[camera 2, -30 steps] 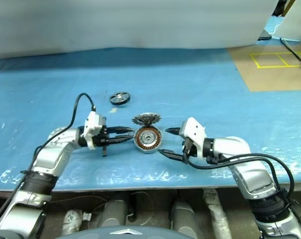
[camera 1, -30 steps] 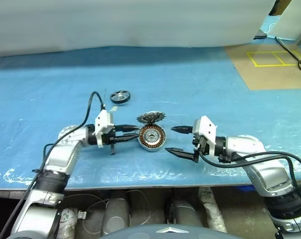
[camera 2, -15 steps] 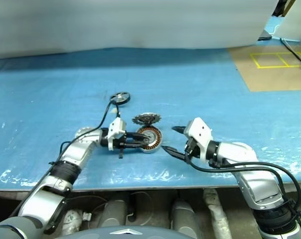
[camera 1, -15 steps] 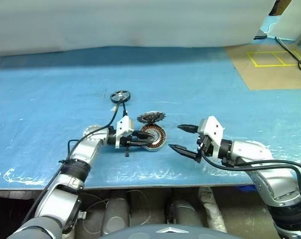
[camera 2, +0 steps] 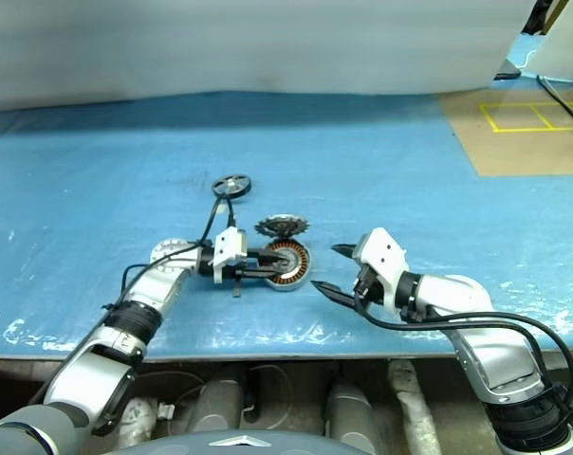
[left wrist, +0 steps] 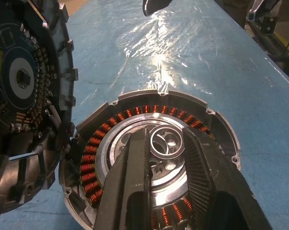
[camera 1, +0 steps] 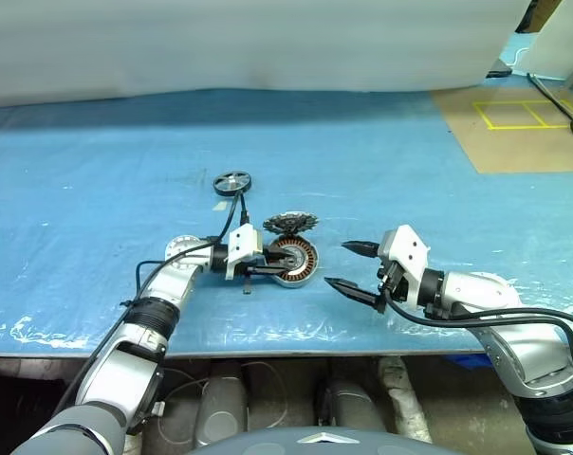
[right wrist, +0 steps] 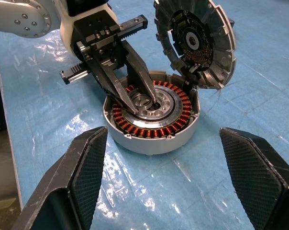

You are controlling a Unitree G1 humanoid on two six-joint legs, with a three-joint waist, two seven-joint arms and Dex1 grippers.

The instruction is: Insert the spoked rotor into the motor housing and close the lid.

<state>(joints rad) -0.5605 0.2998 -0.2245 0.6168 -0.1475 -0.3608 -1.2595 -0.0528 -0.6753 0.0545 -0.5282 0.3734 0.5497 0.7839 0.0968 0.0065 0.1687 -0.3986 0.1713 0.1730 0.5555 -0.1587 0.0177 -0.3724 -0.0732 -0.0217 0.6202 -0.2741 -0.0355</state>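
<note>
The motor housing (camera 1: 293,261) lies open on the blue table cover (camera 1: 381,171), with its ring of copper coils around a silver centre and no wheel inside it. The lid (right wrist: 197,43) stands up from the far edge of the housing, its dark inner face showing. The left gripper (right wrist: 138,99) reaches into the housing centre, its fingers only a little apart, holding what looks like a small metal ring. The right gripper (camera 1: 348,266) is wide open and empty, near the housing. The spoked rotor (camera 1: 231,182) lies apart, further back.

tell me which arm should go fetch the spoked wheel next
Left, probably. The wheel lies on the left claw's side of the open motor case; the right claw would have to reach across it.
</note>
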